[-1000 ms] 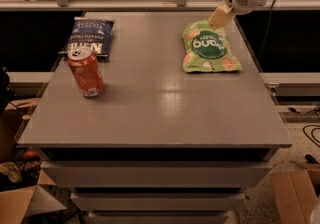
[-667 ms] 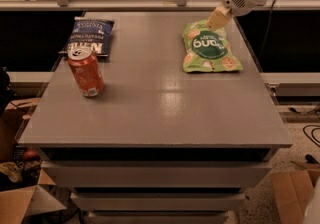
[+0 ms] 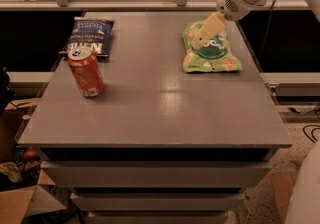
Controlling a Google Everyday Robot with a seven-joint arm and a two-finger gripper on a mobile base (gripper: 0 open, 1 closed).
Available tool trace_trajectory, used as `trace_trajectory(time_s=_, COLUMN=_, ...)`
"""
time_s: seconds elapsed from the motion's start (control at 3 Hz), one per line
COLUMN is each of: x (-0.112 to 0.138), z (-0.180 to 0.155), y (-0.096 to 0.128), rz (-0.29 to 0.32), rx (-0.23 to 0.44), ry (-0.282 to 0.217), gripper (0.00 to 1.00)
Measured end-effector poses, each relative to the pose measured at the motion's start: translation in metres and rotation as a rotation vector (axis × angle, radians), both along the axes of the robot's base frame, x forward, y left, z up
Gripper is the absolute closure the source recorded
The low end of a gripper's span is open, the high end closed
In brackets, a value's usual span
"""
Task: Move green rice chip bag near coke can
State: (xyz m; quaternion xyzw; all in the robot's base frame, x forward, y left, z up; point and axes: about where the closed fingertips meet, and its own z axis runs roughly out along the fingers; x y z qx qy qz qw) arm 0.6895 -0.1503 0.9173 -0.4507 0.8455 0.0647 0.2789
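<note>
Right now claw (image 3: 199, 43) is at upper-left part of green rice chip bag (image 3: 214, 57), which lies flat at back-right of counter (image 3: 165, 113); claw open or closed, can't tell. Coke can (image 3: 86, 73) stands upright on left side, well apart from bag. Dark blue potato chip bag (image 3: 91, 36) lies just behind can.

This looks like a robot test lab, perhaps inside an office. A grey table (image 3: 160, 118) with drawers (image 3: 150, 174) stands on a speckled floor (image 3: 262, 203), with cardboard boxes (image 3: 15, 205) at left and loose cables (image 3: 310, 129) at right. A white arm's gripper (image 3: 198, 43) hangs over the green rice chip bag (image 3: 215, 59) at the far right.
</note>
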Motion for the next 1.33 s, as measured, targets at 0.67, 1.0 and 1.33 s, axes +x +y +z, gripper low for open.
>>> trace_trajectory(time_s=0.67, x=0.014, z=-0.037, y=0.007, rz=0.006, rx=0.021, ry=0.062, gripper=0.0)
trace_trajectory(time_s=1.0, x=0.016, z=-0.056, y=0.009, rz=0.006, rx=0.036, ry=0.096, gripper=0.0)
trace_trajectory(time_s=1.33, x=0.015, z=-0.069, y=0.007, rz=0.008, rx=0.049, ry=0.116, gripper=0.18)
